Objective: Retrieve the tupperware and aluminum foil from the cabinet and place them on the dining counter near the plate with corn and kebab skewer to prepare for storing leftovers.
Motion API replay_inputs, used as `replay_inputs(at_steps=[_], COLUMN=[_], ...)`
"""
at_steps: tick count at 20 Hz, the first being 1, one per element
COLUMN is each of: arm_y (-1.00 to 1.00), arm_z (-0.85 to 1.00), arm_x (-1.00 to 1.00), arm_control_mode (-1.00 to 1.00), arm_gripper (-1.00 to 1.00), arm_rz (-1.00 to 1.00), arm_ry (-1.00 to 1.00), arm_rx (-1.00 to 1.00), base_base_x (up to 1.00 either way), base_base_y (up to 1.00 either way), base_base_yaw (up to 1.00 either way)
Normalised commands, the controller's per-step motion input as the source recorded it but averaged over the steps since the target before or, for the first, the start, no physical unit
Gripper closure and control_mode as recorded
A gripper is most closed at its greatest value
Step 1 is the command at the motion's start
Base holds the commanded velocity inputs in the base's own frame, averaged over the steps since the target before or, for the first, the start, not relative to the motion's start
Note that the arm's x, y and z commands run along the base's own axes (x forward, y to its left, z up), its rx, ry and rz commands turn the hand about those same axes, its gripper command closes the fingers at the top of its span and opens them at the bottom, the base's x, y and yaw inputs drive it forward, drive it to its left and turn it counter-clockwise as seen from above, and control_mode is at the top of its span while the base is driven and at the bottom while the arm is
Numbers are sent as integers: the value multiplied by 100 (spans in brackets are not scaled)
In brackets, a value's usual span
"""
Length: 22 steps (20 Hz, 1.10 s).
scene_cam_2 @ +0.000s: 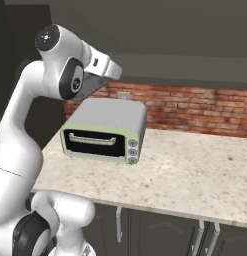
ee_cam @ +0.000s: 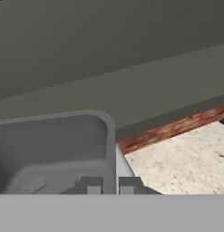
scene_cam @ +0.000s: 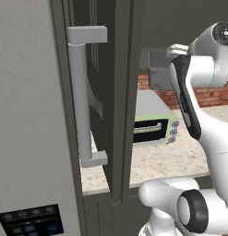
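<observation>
Grey tupperware (ee_cam: 54,145) rim, hand (ee_cam: 110,185) pinching

So the arm (scene_cam_2: 17,150) is all glossy white shells, fat rounded links with dark grey rings at the joints. The round cap (scene_cam_2: 47,36) on the upper joint is black with a small pale dot pattern. One link has a black strip (scene_cam: 187,99) down its side. Fingertips (ee_cam: 91,185) are small squarish grey blocks.
</observation>
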Motion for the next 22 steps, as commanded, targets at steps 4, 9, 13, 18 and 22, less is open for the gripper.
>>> replay_inputs(at_steps=[4,9,13,18,22], arm_y=[-7,-2,0,0,0], arm_z=[-23,-56,-59,-49,-32], arm_x=[-100,-96,-12,9,27], arm_control_mode=[-100,-100,-100,-100,-100], arm_gripper=[100,100,100,100,100], arm_rz=[0,0,-8,-4,0], arm_ry=[27,23,0,0,-1], arm_rx=[10,5,0,0,0], base_base_x=[0,0,0,0,0], base_base_y=[0,0,0,0,0], base_base_yaw=[0,0,0,0,0])
